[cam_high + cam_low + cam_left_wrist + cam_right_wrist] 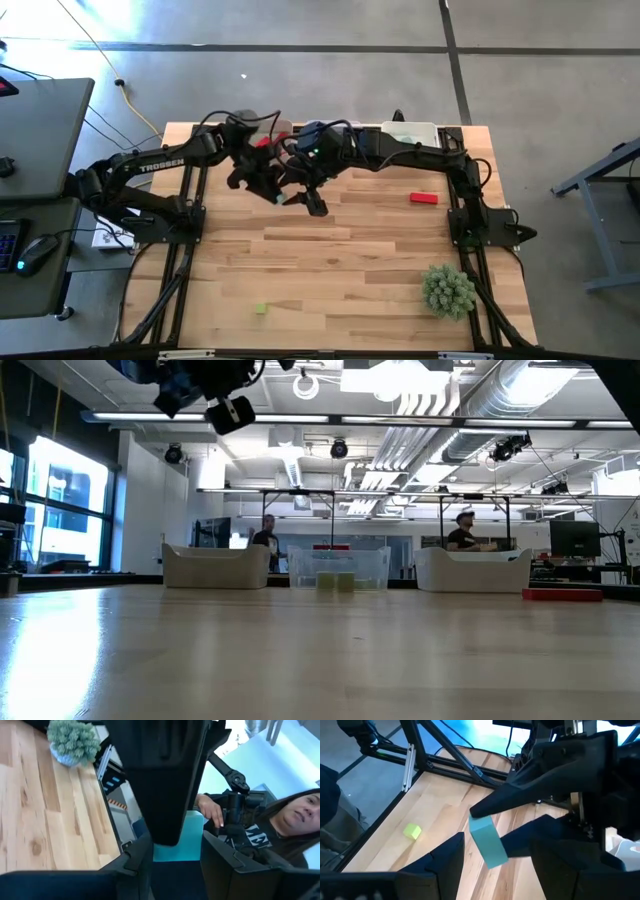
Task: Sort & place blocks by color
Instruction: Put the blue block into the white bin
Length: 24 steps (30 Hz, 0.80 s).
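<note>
Teal rectangular block, mostly hidden from your high view, shows in your right wrist view clenched in the left jaws, above the right jaws, which stand released.

Both arms raised above table, reaching toward each other, meeting around 12 o'clock. Left gripper clamped on teal block. Right gripper facing it, fingers spread wide, holding nothing.
</note>
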### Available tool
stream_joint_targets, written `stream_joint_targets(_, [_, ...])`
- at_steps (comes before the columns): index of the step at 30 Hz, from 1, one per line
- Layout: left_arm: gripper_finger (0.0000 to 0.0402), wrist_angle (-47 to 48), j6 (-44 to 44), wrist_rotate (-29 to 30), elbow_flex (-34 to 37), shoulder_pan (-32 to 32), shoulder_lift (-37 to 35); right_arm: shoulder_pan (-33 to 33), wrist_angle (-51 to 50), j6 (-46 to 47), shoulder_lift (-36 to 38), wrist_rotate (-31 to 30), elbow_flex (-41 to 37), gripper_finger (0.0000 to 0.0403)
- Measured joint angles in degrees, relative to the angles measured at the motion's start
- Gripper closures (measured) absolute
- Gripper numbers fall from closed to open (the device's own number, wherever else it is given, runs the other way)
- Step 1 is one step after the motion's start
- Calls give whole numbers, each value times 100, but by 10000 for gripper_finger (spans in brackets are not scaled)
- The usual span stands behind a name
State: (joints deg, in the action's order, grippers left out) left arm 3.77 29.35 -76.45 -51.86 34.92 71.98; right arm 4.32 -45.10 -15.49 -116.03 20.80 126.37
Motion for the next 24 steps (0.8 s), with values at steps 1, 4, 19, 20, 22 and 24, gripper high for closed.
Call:
stream_joint_targets(1, [291,-97,50,4,1,0,1,0,22,0,0,0,0,194])
stream_joint_targets(4, [292,-366,210,42,0,0,1,0,60,0,0,-29,0,195])
stream_joint_targets(19, [287,-829,338,213,2,0,1,-5,141,-80,0,-21,0,322])
stream_joint_targets(20, [285,-829,347,208,2,0,1,-7,137,-92,0,-20,0,332])
stream_joint_targets(22, [283,-829,351,203,2,0,1,-9,120,-88,0,-3,0,351])
stream_joint_targets(24, [280,-829,349,204,2,0,1,-9,101,-64,0,2,0,363])
